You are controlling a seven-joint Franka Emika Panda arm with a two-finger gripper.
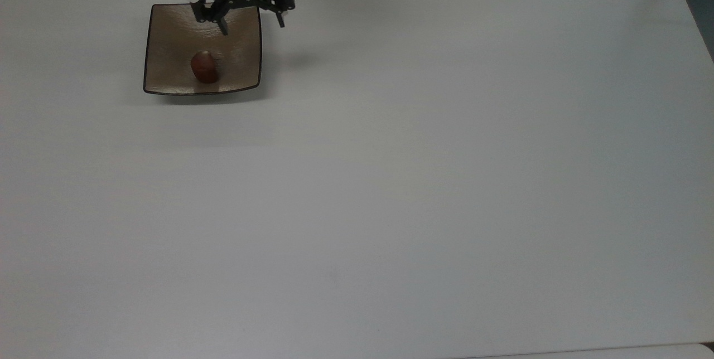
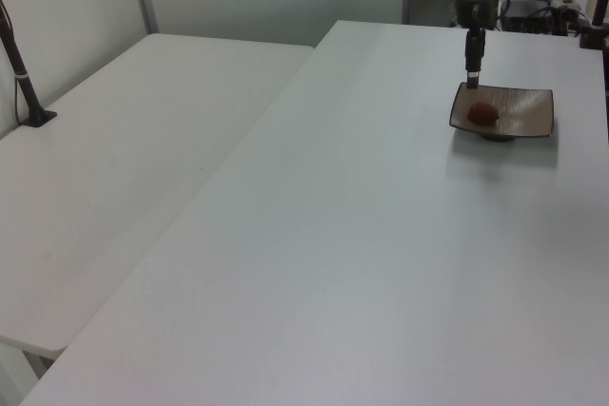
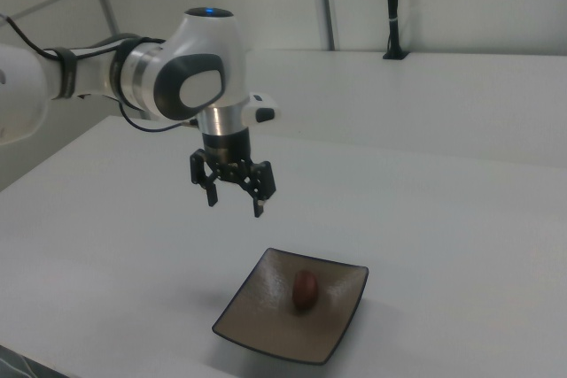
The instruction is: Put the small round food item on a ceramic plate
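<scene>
Food item [image 3: 305,289] rests on plate [image 3: 257,320]; gripper [image 3: 235,203] hovers above, fingers spread, empty (placement looks complete). Retreat should go straight up, clear of the rim.

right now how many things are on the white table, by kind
Square glossy brown-grey ceramic plate: 1
Small round dark reddish-brown food item, lying on the plate: 1
Total: 2
The open gripper hangs above the plate, holding nothing.
</scene>
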